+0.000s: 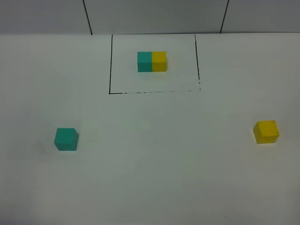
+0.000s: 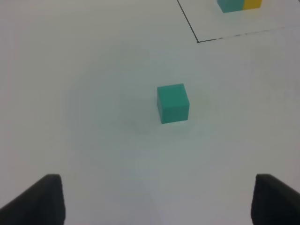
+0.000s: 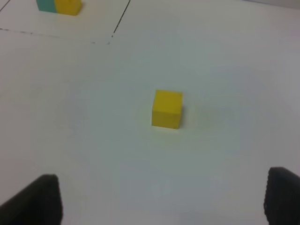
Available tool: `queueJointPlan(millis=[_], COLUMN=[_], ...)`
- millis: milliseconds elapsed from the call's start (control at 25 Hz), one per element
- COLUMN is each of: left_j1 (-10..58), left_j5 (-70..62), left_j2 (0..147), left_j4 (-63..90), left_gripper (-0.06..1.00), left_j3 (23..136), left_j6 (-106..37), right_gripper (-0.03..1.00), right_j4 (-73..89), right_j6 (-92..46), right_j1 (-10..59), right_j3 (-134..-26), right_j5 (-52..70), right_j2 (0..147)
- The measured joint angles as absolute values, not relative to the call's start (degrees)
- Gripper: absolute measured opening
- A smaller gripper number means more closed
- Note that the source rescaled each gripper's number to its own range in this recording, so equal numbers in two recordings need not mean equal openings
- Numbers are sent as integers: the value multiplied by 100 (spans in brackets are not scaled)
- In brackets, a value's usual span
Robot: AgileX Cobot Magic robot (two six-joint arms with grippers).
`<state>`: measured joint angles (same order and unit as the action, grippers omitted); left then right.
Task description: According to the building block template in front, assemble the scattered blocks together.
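Observation:
The template (image 1: 152, 61) is a teal and a yellow cube joined, inside a black drawn rectangle at the back middle of the table; it also shows in the left wrist view (image 2: 238, 4) and the right wrist view (image 3: 58, 5). The loose teal cube (image 1: 65, 139) sits at the left, in the left wrist view (image 2: 172, 103) ahead of my open, empty left gripper (image 2: 157, 201). The loose yellow cube (image 1: 266, 131) sits at the right, in the right wrist view (image 3: 167, 108) ahead of my open, empty right gripper (image 3: 161, 201). Neither gripper shows in the exterior high view.
The white table (image 1: 159, 164) is plain between the two loose cubes. The black rectangle line (image 1: 150, 92) runs in front of the template. A grey wall (image 1: 154, 14) stands behind the table's far edge.

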<state>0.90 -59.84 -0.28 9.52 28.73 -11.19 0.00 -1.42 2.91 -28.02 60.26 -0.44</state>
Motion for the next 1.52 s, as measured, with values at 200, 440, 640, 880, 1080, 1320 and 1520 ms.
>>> queueJointPlan(millis=[200, 440, 640, 880, 1080, 1320, 1520], left_j1=[90, 90, 90, 90, 90, 90, 110], left_j5=[-5984, -5984, -6301, -6608, -6580, -5870, -5465], left_j2=[-28, 12, 744, 2866, 4863, 7161, 8292], left_j4=[952, 835, 771, 840, 840, 840, 829], left_gripper=[83, 83, 83, 83, 82, 82, 82], left_j3=[2873, 2873, 3378, 4503, 4791, 4839, 5163], left_j6=[-1119, -1119, -837, -509, -201, -168, -166], right_gripper=[77, 77, 77, 77, 77, 77, 77], right_j4=[0, 0, 0, 0, 0, 0, 0], right_j6=[-142, -142, -142, -142, -142, -142, -142], right_j1=[291, 291, 291, 291, 291, 291, 291], right_j3=[-2802, -2802, -2802, -2802, -2802, -2802, -2802], right_j5=[6026, 6026, 6026, 6026, 6026, 6026, 6026], right_j2=[-44, -44, -44, -44, -44, -44, -44])
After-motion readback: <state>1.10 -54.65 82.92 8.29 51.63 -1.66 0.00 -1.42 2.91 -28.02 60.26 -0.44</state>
